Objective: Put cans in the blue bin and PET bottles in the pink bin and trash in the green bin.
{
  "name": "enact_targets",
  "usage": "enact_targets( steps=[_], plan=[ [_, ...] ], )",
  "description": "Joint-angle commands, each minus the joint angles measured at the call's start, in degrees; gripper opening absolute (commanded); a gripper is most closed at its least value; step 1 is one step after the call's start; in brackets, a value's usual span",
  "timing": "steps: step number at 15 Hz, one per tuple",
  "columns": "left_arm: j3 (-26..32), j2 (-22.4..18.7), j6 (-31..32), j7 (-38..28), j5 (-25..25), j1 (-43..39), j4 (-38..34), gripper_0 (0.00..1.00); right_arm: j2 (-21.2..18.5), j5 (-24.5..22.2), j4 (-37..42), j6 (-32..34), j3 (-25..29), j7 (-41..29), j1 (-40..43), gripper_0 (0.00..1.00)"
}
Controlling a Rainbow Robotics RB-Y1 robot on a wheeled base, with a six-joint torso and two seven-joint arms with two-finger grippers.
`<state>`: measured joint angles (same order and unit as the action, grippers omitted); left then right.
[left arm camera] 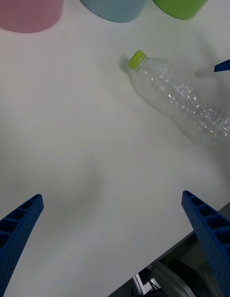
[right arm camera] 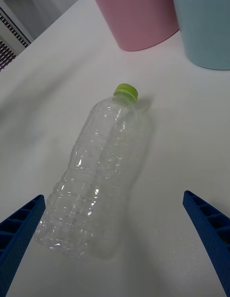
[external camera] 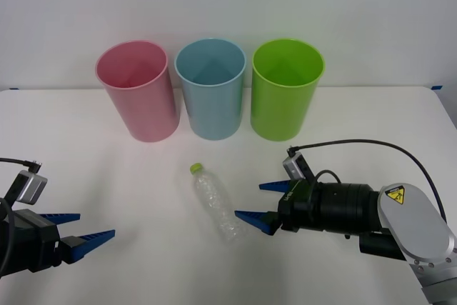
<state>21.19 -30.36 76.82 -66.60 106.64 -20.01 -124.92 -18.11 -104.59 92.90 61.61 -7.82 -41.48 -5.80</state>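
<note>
White surface (external camera: 86, 176), bare around the work. Far side, three bins in a row, rims nearly touching: pink bin (external camera: 138, 91) left, blue bin (external camera: 211, 88) middle, green bin (external camera: 285, 89) right. Right hand (external camera: 258, 201) low at right, fingers spread wide, just beside bottle base. Left hand (external camera: 75, 230) near left corner, wide too, well apart. PET bottle (external camera: 214, 203) lying flat near centre, yellow-green cap (external camera: 196, 168) pointing toward pink bin, unheld.

Clear crinkled bottle (external camera: 214, 201) lying flat before pink (external camera: 138, 91), blue (external camera: 211, 88), green (external camera: 285, 89) bins.
</note>
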Motion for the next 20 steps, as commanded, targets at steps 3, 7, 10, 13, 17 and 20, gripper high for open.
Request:
enact_targets(
  steps=[3, 7, 10, 13, 17, 20],
  plan=[
    [2.46, 0.04, 0.0, 1.47, -3.19, -1.88, 0.02, 1.0, 0.0, 0.0, 0.0, 0.0, 0.0, 0.0, 0.0, 1.0],
    [4.39, 0.04, -0.27, 2.88, -5.92, -3.99, -0.33, 1.0, 0.0, 0.0, 0.0, 0.0, 0.0, 0.0, 0.0, 1.0],
    [5.62, 0.04, -1.14, 4.29, -7.24, -6.62, -2.17, 1.0, 0.0, 0.0, 0.0, 0.0, 0.0, 0.0, 0.0, 1.0],
    [6.41, 0.13, -2.29, 6.84, -9.7, -9.17, -4.02, 1.0, 0.0, 0.0, 0.0, 0.0, 0.0, 0.0, 0.0, 1.0],
    [7.91, 1.8, -3.25, 12.11, -11.46, -11.11, -4.19, 1.0, 0.0, 0.0, 0.0, 0.0, 0.0, 0.0, 0.0, 1.0],
    [8.79, 1.8, -3.34, 17.21, -12.77, -12.69, -4.11, 1.0, 0.0, 0.0, 0.0, 0.0, 0.0, 0.0, 0.0, 1.0]
  ],
)
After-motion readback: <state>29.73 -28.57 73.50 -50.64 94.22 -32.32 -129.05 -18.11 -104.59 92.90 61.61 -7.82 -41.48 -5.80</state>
